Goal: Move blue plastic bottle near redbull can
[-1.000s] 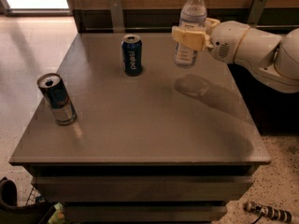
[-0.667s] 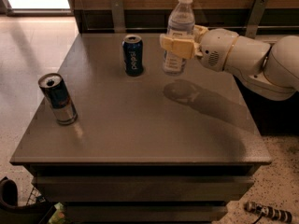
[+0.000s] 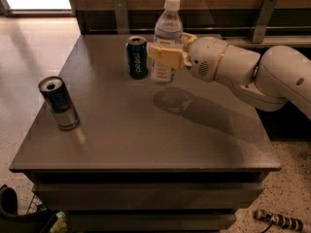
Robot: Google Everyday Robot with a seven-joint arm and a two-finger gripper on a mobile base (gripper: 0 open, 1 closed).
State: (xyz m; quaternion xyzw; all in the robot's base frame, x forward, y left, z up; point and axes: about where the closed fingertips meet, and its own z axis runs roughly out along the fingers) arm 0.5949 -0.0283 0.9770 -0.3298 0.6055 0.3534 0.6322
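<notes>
Carry step in hand: gripper (image 3: 163, 57) fingers pinch the blue plastic bottle (image 3: 167, 28) above the bench (image 3: 146, 144) beside the Pepsi can (image 3: 137, 57); next, lower it there.

Tool (image 3: 167, 56) clamped around the middle of the blue plastic bottle (image 3: 168, 25), which is upright and lifted off the worktop (image 3: 146, 140). Pepsi can (image 3: 137, 58) stands just beside the bottle. Redbull can (image 3: 59, 103) stands well apart, near the worktop's left edge.

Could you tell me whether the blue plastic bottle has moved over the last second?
Yes. Held by the tool, the blue plastic bottle has shifted toward the Pepsi can, which stayed put, and now hangs close beside it.
</notes>
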